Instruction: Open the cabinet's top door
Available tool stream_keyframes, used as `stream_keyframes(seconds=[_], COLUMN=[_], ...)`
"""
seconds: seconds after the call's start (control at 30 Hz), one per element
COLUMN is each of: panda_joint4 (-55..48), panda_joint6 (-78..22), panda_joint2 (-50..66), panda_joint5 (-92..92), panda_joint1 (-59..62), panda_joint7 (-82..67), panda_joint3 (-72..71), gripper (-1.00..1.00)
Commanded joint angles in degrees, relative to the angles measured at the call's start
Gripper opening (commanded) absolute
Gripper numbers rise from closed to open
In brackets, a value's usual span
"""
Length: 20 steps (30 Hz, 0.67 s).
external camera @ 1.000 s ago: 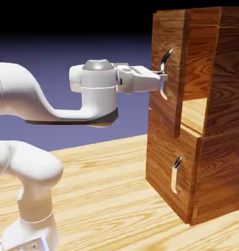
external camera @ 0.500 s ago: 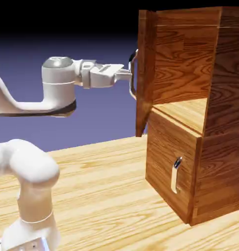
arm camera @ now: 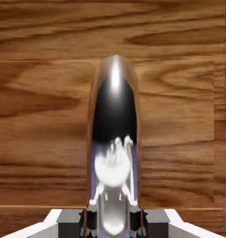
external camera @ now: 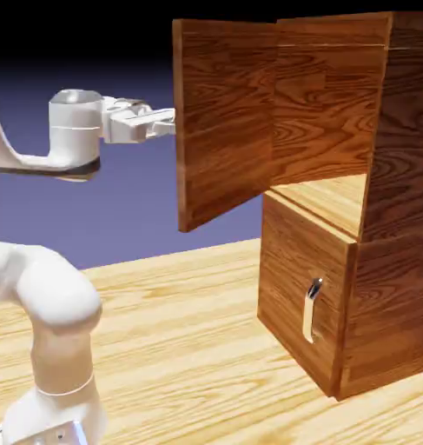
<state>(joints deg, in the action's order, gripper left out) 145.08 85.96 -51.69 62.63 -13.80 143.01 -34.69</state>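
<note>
The Panda gripper had its fingers drawn nearly together, clamped on the top door's curved silver handle, which ran up between the tips. That grip presumably let the arm's pull swing the door round on its hinge. The top door stood wide open just ahead of the gripper, with the cabinet body beyond it.

A simulated robot test scene is shown rather than a furnished room. At nine o'clock in the exterior view, a white robot arm is rendered over a pale wood-grain tabletop. A wood-grain cabinet is placed at three o'clock. Everything is set against a plain blue-violet backdrop, darkened to black at twelve o'clock.
</note>
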Motion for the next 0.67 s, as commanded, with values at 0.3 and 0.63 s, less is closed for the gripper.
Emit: stream_keyframes(seconds=[0.3,0.63], panda_joint4=[-19.0,-33.3], panda_joint6=[-21.8,-34.7], panda_joint2=[14.8,21.7], panda_joint5=[-8.5,-11.4], panda_joint1=[17.0,36.8], panda_joint7=[4.5,6.7], panda_joint3=[-20.8,-40.0], gripper=[-1.0,-1.0])
